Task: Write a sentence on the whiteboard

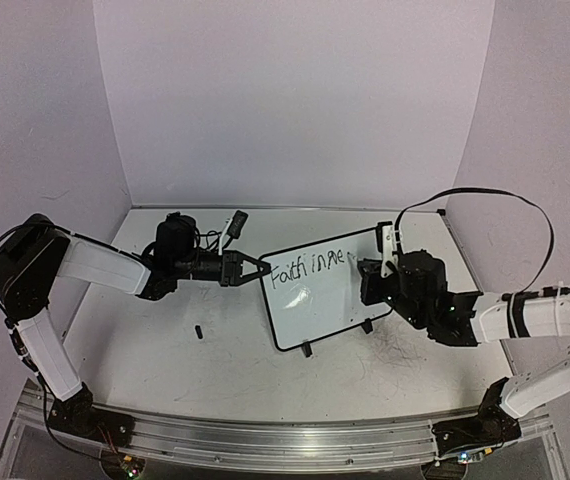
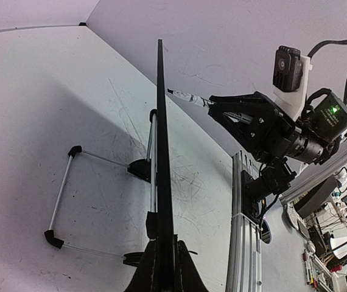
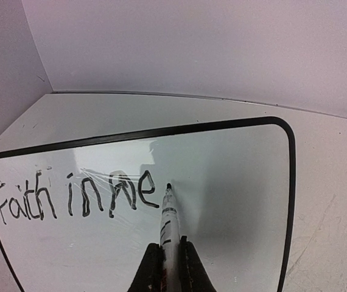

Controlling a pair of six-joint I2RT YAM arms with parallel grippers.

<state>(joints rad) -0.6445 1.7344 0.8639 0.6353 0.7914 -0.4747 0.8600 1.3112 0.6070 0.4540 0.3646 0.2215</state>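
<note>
Sentence (image 3: 76,198) partly written: "Faith in me". Marker (image 3: 168,213) gripped by closed right hand (image 3: 168,258), tip beside last letter. Whiteboard (image 1: 330,305) edge clamped by left hand (image 1: 252,270). Rest unwritten.

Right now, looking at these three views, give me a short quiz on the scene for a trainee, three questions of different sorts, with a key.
1. True or false: the right tool is shut on a marker whose tip is at the whiteboard.
2. What is the left tool shut on? A: the whiteboard's edge. B: a cloth. C: nothing.
3. Fill in: the sentence currently reads "Faith in ___".
Key: 1 true; 2 A; 3 me.
</note>
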